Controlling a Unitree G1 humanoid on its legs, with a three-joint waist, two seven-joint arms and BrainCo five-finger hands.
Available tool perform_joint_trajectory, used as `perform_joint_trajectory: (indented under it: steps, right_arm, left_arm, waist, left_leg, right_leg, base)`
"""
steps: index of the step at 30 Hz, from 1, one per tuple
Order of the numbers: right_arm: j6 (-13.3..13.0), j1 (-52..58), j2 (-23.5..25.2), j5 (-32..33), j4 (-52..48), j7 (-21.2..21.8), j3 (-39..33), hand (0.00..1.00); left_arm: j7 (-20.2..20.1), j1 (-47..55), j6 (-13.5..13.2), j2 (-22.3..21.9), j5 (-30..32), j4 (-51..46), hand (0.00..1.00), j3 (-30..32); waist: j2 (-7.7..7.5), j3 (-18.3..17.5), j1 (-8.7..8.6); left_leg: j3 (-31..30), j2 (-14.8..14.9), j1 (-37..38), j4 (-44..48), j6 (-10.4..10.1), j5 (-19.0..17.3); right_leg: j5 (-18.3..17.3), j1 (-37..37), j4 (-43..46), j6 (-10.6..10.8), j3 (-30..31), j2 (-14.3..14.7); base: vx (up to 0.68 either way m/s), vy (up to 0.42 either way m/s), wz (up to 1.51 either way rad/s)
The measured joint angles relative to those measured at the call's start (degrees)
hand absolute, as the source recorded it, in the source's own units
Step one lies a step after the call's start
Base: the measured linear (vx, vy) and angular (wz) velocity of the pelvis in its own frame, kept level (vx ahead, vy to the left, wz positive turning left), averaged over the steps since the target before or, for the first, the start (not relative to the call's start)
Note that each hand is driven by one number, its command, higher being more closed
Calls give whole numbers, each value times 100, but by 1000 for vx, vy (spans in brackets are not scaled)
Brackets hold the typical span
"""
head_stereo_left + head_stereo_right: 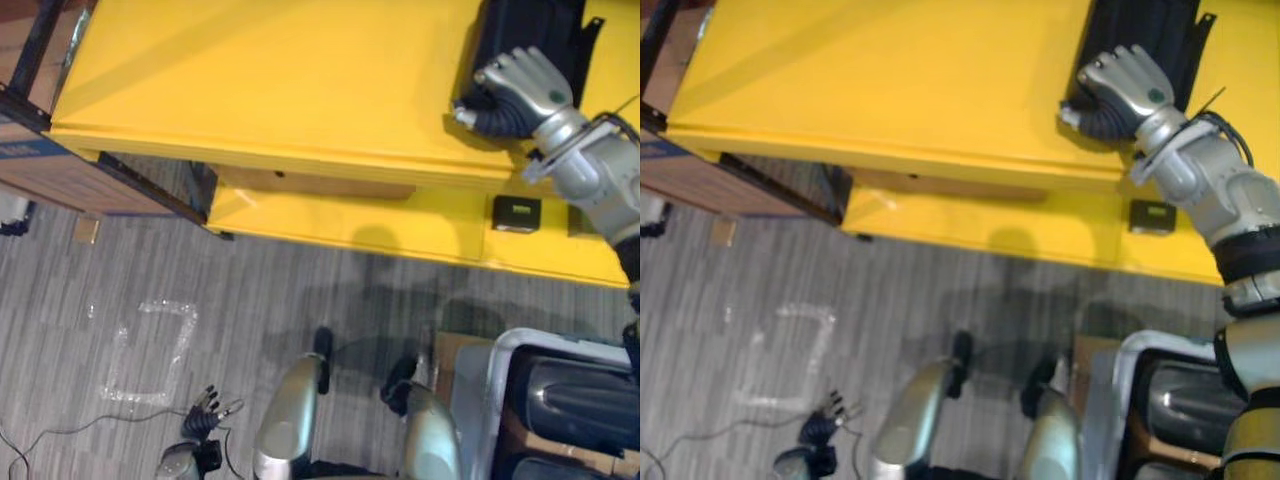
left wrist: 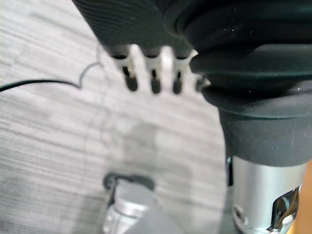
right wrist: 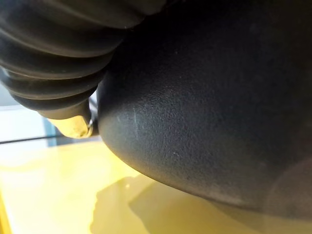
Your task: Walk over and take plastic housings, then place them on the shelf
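Note:
A black ribbed plastic housing (image 1: 530,30) lies on the far right of the yellow shelf top (image 1: 270,80). My right hand (image 1: 525,85) sits at the housing's near left corner, fingers curled round its edge. In the right wrist view the housing's dark textured surface (image 3: 204,122) shows very close, above the yellow top (image 3: 58,195). My left hand (image 1: 205,410) hangs low over the grey floor, its fingers (image 2: 153,78) relaxed and holding nothing.
A lower yellow level (image 1: 400,225) juts out under the top, with a small black device (image 1: 516,213) on it. A pale bin (image 1: 495,400) with more dark housings (image 1: 580,400) stands at the lower right. A dark rack with brown boxes (image 1: 60,170) stands at left.

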Motion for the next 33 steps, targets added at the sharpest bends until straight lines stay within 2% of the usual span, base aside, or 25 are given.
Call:
perform_joint_trajectory:
  steps: [2, 6, 13, 14, 19, 28, 33]
  right_arm:
    - [98, 0, -55, 7, 1, 0, 68, 100]
    - [459, -3, -89, 166, 78, -3, 79, 100]
    - [651, -6, -144, 288, 588, -73, 44, 100]
    - [654, -6, -155, 291, 659, -73, 7, 0]
    - [673, -9, -274, 398, 758, -93, -131, 0]
    - [644, -12, -287, 374, 948, -460, -179, 0]
    - [497, -12, -295, 32, 951, -512, -187, 0]
  left_arm:
    - [-20, 0, -1, 0, 0, -3, 0, 0]
    - [-37, 0, -2, 0, 0, 2, 0, 0]
    - [-31, 0, -10, -1, -2, 3, 0, 2]
    - [-30, 0, -13, -2, -2, 2, 0, 1]
    - [-30, 0, -19, -2, -3, 5, 0, 1]
    - [-30, 0, -38, -2, -2, 11, 0, -1]
    - [-30, 0, -63, -1, -2, 10, 0, -2]
  waist:
    - [2, 1, 28]
    - [18, 9, 39]
    - [84, 41, 42]
    - [84, 41, 42]
    - [84, 41, 45]
    - [84, 41, 45]
    - [84, 41, 44]
  left_leg:
    - [-11, 6, 7, -2, -5, -3]
    - [-22, 18, 6, -11, -16, -12]
    - [-19, 17, 15, -29, -17, -11]
    - [-17, 17, 19, -33, -17, -10]
    - [-4, 18, 29, -44, -17, -10]
    - [18, 27, 55, -70, -19, -9]
    - [30, 31, 63, -89, -20, -8]
  right_leg:
    - [-1, 18, -8, -2, -8, 10]
    - [-9, 24, -8, -18, -14, 23]
    - [-9, 19, 10, -17, -14, 18]
    - [-10, 19, 10, -19, -13, 18]
    - [-15, 19, 11, -25, -7, 16]
    - [-16, 19, 23, -26, 13, 16]
    - [-15, 19, 9, -26, 18, 20]
  base:
    - [-5, 3, 2]
    - [0, 0, 0]
    - [0, 0, 0]
    - [0, 0, 0]
    - [0, 0, 0]
    - [0, 0, 0]
    - [0, 0, 0]
